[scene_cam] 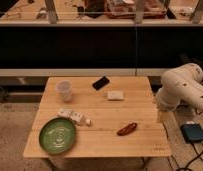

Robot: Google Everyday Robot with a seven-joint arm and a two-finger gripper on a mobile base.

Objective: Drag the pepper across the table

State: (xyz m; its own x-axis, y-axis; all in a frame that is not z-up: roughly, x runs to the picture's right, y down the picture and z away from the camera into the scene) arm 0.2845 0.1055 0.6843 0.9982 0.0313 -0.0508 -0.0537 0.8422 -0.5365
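The pepper [127,129] is a small, curved dark red-brown chili lying on the light wooden slatted table [140,112], near the front right. My white arm [179,89] stands off the table's right edge, level with its middle. The gripper itself shows at the arm's end; the arm's thick white links are visible too, and they run out of the picture on the right. Nothing touches the pepper.
A flat black phone [100,83] lies at the back middle, a beige block [115,95] just in front of it. A clear plastic cup [64,91] stands back left. A white bottle [74,116] and a green plate [57,135] sit front left. A dark box [194,133] lies on the floor at right.
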